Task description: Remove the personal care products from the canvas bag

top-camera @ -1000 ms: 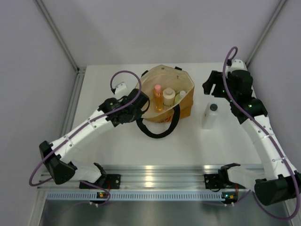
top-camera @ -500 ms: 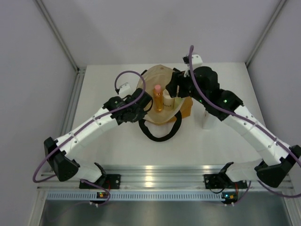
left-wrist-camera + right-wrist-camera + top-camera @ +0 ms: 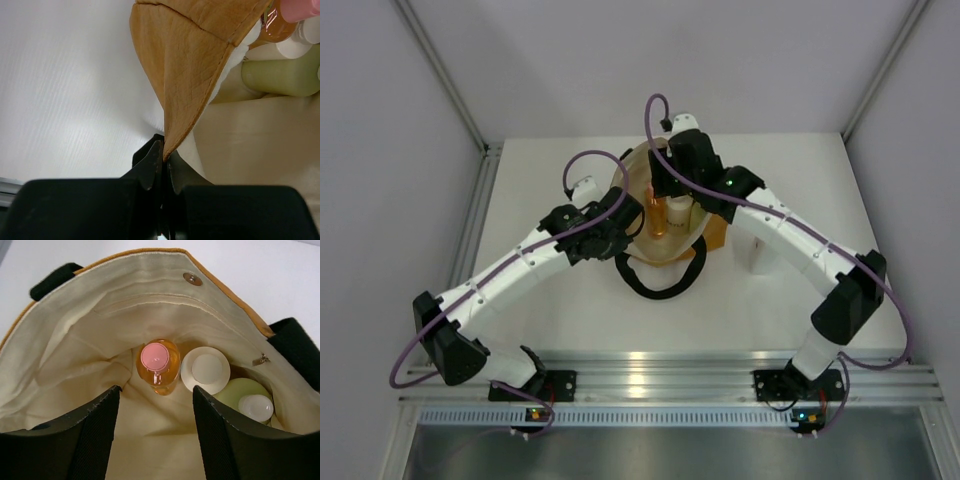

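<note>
Table (image 3: 720,320): you see a plain white top under the left tool (image 3: 164,160) and the right tool (image 3: 156,395), spreading out on every side of them.
Walls (image 3: 650,60): pale grey panels beyond both tools and out to either side.
Corner posts (image 3: 448,85): slim metal struts slanting away past the tools.
Rail (image 3: 660,378): ribbed aluminium, well behind the tools at your near edge.
Glare (image 3: 638,358): a soft bright patch on the rail.

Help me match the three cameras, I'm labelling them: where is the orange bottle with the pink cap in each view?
Top external: the orange bottle is just above picture centre, inside the canvas bag, partly under the right arm.
Left wrist: top right corner, beyond the bag's pinched rim.
Right wrist: centre, seen from above, cap up.
Shared landmark: the bag's mustard rim.
</note>
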Robot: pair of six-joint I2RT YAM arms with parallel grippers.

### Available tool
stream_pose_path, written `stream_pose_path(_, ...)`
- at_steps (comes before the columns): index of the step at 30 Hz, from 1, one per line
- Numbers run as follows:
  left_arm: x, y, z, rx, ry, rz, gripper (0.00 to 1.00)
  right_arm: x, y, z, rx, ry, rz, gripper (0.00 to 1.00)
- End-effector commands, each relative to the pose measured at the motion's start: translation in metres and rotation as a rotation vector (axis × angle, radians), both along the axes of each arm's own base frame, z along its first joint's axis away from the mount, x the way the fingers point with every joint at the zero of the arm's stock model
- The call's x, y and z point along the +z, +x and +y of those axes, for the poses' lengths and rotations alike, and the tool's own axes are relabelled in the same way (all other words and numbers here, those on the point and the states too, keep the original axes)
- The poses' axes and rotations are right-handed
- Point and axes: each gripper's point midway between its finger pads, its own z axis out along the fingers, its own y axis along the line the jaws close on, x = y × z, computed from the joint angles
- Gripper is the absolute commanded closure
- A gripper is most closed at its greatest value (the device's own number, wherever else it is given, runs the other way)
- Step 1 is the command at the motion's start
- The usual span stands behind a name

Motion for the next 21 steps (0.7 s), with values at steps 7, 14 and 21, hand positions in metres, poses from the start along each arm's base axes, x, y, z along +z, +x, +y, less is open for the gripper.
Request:
stream_pose_path(7,0.014,0.006,-0.004,0.006,-0.029,-0.039,1.00,-0.014,0.019,0.027,0.008,-0.037,0.007,0.42)
stream_pose_path(14,0.015,0.007,-0.004,0.001,-0.030,-0.046,1.00,-0.042,0.032,0.040,0.012,-0.069,0.045,0.51)
stream_pose_path(21,0.017,0.007,-0.002,-0.004,-0.022,-0.053,1.00,-0.064,0.041,0.038,-0.017,-0.096,0.076,0.56)
